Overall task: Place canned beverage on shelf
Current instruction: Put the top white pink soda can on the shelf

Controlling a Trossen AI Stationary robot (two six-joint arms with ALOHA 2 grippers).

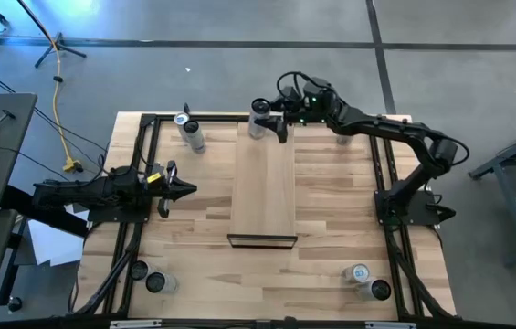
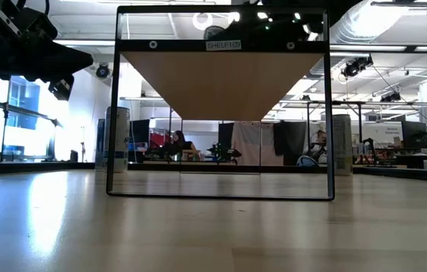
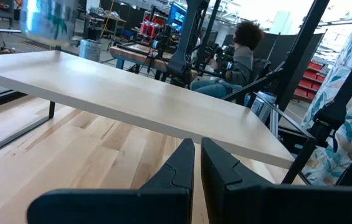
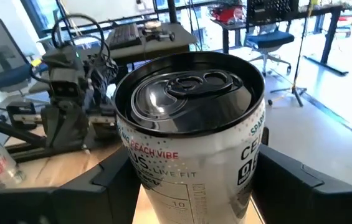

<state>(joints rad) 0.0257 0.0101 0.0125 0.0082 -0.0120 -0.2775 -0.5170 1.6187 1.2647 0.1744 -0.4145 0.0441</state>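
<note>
The shelf is a long pale board on a black frame in the middle of the table; the low view shows its underside. A white canned beverage, upright with its pull-tab top up, is at the shelf's far end, and my right gripper is shut on it. In the left wrist view the can is a blur at that far end of the shelf. My left gripper waits shut at the table's left side, holding nothing. My right gripper pinches the can's side wall between its two fingers, one on each side, below the rim. The fingers reach in about level from the table's right. The can stands upright in the hold; whether its base rests on the shelf I cannot tell.
Two other cans stand at the far left of the table beside the black frame rail. Two cans stand near the front left corner and two more near the front right. A person sits in the room beyond the table.
</note>
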